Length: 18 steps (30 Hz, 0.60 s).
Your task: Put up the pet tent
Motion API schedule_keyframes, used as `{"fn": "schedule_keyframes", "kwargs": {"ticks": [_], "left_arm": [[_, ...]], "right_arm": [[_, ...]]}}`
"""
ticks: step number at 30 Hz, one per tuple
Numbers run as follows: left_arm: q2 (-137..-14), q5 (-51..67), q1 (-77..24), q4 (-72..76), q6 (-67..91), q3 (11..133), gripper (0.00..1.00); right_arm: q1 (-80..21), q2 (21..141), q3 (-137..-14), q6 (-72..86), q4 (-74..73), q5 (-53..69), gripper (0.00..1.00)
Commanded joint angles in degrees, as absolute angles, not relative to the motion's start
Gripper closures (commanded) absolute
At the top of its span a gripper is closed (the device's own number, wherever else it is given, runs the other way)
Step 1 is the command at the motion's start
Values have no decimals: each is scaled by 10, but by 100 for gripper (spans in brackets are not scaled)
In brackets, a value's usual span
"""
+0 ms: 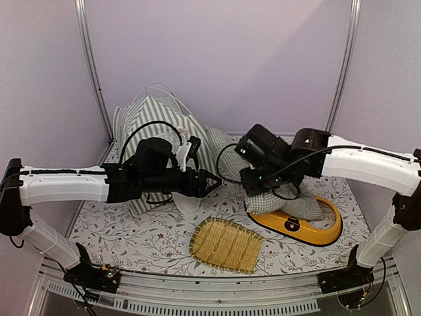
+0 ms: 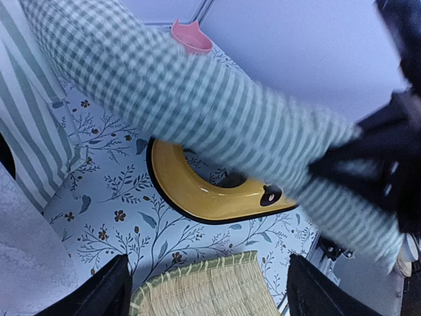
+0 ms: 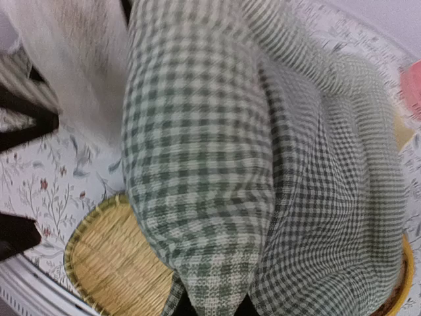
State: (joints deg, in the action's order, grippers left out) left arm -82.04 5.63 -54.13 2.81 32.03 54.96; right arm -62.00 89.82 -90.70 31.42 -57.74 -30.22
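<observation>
Grey-green and white striped fabric pet tent (image 1: 154, 112) lies slumped at your table's (image 1: 131, 240) 11 o'clock, its front hidden behind the left arm (image 1: 66, 185). Your left gripper (image 1: 212, 179) hangs spread, empty. Your right gripper (image 1: 255, 187) pinches the green-white gingham cushion (image 3: 217, 164), which covers its fingers.

Right hand (image 1: 255, 183) mostly in front of the gingham cushion (image 3: 217, 164), itself blurry in the left wrist view.

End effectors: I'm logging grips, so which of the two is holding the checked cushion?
The right end effector, shut on the checked cushion; the left end effector is open and holds nothing.
</observation>
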Motion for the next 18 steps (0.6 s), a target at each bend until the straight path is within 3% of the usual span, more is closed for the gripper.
{"fn": "schedule_keyframes", "kwargs": {"ticks": [1, 3, 5, 8, 11, 18], "left_arm": [[-815, 45, -528, 33, 333, 519, 19], [-812, 40, -527, 32, 338, 504, 19], [-810, 32, -527, 29, 340, 491, 19], [-806, 20, -527, 27, 345, 471, 19], [-802, 10, -527, 26, 349, 457, 19], [-787, -2, -528, 25, 372, 428, 19]], "right_arm": [[-662, 926, -759, 360, -365, -59, 99], [-665, 928, -712, 376, -295, -1, 81], [-665, 917, -698, 381, -274, 5, 52], [-664, 877, -685, 376, -269, -33, 26], [-648, 837, -681, 360, -270, -58, 13], [-518, 770, -639, 309, -270, -50, 2]]}}
